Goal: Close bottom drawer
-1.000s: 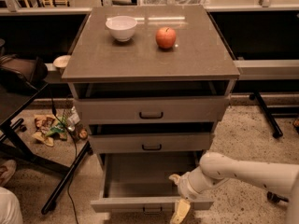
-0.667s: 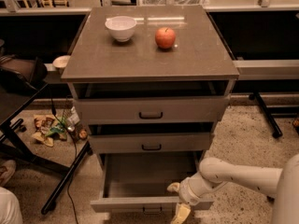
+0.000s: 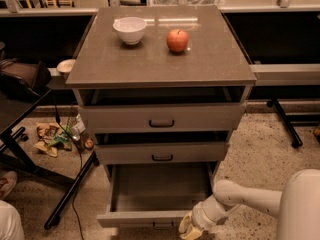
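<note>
The bottom drawer (image 3: 145,218) of the grey cabinet is pulled far out, its grey inside showing and bare. Its flat front runs along the bottom edge of the view, with the dark handle barely visible at centre. My gripper (image 3: 189,228) comes in from the lower right on a white arm and sits at the right end of the drawer front, touching or very near it. The middle drawer (image 3: 162,153) and top drawer (image 3: 161,118) above stand slightly out.
A white bowl (image 3: 130,30) and a red apple (image 3: 177,40) sit on the cabinet top (image 3: 210,59). A dark table and chair legs (image 3: 30,149) stand at the left, with litter on the floor (image 3: 55,136). A metal stand leg (image 3: 285,124) is at the right.
My gripper and arm have moved down and left, from inside the drawer's right corner to the outside of the drawer front. The drawer looks unchanged.
</note>
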Motion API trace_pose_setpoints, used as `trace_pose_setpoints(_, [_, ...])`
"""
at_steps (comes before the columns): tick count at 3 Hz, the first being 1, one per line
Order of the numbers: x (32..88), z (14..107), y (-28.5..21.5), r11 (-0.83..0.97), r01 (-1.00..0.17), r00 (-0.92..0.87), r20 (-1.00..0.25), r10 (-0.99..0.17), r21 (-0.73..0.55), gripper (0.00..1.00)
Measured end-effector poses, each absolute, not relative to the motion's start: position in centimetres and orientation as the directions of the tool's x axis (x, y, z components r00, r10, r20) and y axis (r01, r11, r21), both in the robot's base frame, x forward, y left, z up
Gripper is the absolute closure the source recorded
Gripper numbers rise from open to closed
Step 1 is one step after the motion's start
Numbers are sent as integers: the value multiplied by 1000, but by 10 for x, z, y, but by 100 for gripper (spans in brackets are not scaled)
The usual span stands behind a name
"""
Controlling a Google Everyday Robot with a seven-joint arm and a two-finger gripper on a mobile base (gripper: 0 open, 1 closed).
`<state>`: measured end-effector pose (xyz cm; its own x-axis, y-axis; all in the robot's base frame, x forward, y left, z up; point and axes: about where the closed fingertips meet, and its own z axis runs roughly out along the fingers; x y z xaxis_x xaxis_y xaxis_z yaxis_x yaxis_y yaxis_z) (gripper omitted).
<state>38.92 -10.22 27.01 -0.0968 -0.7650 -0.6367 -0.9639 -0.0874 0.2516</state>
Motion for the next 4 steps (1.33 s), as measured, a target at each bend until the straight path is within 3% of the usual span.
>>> trace_pose_setpoints(1, [386,267,-99,-90,-962,-100,-640,-762,257,87])
trace_pose_setpoints(2, [385,262,-96,-96,-961,-90,-625,-775,258,100])
trace_pose_setpoints(4, [386,192,-96,-164,-962,1,-601,-799,217,100])
